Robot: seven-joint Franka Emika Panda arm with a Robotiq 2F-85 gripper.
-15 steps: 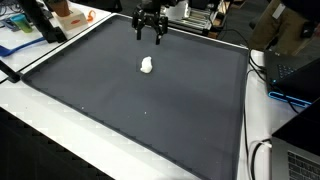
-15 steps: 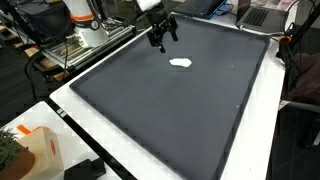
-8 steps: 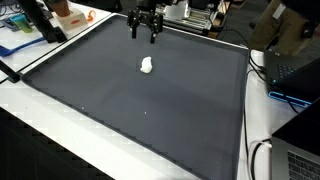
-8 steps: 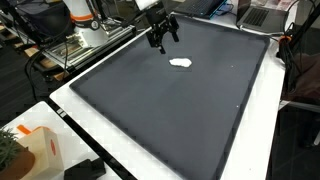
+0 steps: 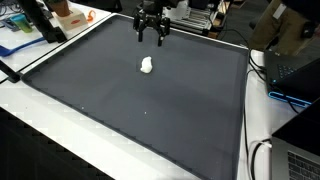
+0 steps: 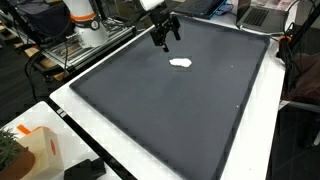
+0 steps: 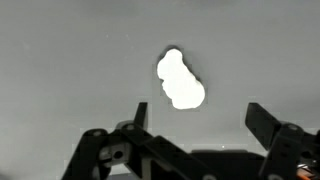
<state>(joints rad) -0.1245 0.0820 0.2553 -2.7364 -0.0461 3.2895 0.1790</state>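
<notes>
A small white lumpy object [image 5: 147, 66] [image 6: 181, 62] [image 7: 180, 80] lies on the dark grey mat [image 5: 150, 110] [image 6: 170, 110]. My gripper [image 5: 151, 37] [image 6: 166, 37] [image 7: 198, 115] hangs above the mat's far part, well clear of the white object. Its black fingers [image 7: 262, 122] stand wide apart, open with nothing between them. In the wrist view the white object sits ahead of the fingertips, untouched.
A white table border [image 5: 60, 115] frames the mat. A beige box [image 5: 70, 14] and blue items sit at a far corner. Laptops and cables [image 5: 290, 70] crowd one side. A white-orange carton [image 6: 40, 150] and plant leaves stand near a table corner; a metal rack [image 6: 70, 45] lies beyond.
The gripper has barely moved above the mat's far part while staying open. The white object has not moved.
</notes>
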